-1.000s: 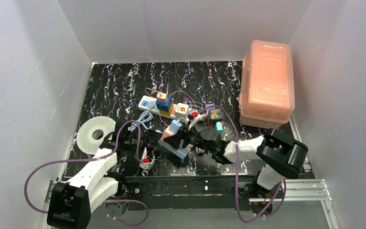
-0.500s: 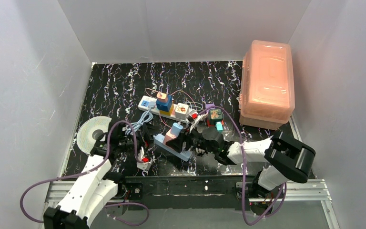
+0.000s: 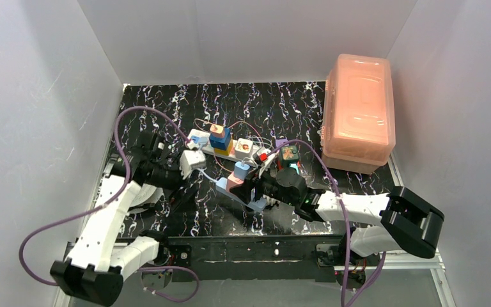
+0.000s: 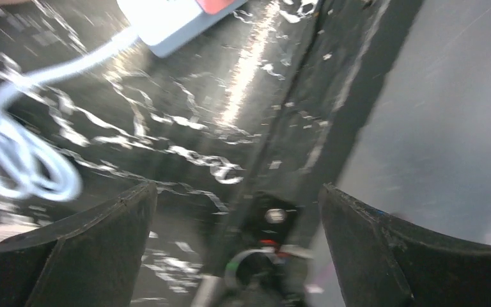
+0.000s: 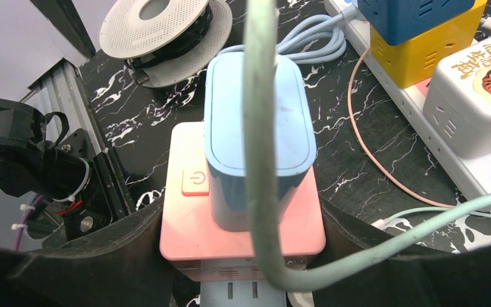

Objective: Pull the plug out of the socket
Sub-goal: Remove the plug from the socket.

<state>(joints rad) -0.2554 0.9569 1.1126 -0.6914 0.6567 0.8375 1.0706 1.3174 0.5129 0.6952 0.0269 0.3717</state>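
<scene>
**A:** Socket (image 3: 198, 137): where is it, and is anything on it?

**B:** Nearest first. The left fingers (image 4: 83, 249) are spread wide with nothing between them, over bare bench (image 3: 166, 109). That view is blurred. The end of a blue strip lies past their tips.

**A:** And the right?

**B:** The right fingers (image 5: 102, 262) clench a pink block (image 5: 185, 224) from both sides. It sits on that blue strip (image 5: 227, 294), with a blue plug (image 5: 230, 128) in its top and a green cable (image 5: 259, 160) running off. I'd judge that grip pins the base, so the plug can lift without dragging the strip.

**A:** So the socket?

**B:** Farther on, beyond both pairs of fingers, flat on the bench and touched by neither. Cubes (image 3: 219, 139) are seated in it, so that pull is not yet done.
</scene>
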